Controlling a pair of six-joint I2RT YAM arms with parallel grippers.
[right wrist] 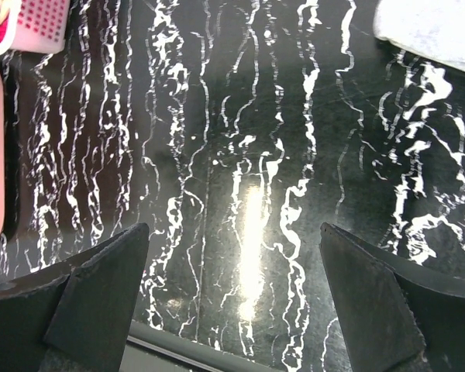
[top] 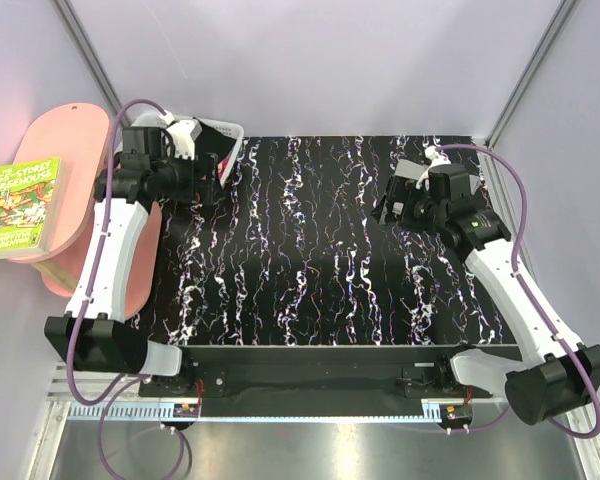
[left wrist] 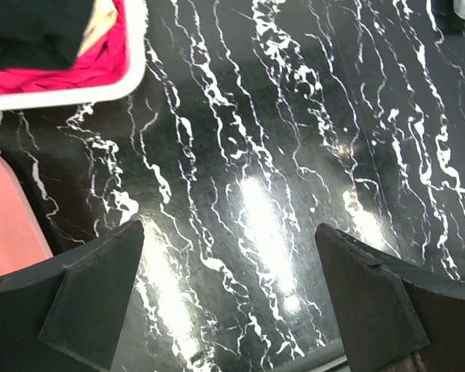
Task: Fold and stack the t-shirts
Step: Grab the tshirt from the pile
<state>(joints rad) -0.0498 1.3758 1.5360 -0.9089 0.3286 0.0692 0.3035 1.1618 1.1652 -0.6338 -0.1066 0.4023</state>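
The left gripper (left wrist: 229,256) and right gripper (right wrist: 232,248) gape empty, the left by the far-left corner's basket (left wrist: 101,91), probably to fetch t-shirts (left wrist: 62,74).

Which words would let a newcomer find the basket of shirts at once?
Start from the black, white-veined table and go to its far left corner. There stands a white plastic basket with a lattice wall. It is the only container, stuffed with black, tan and red t-shirts.
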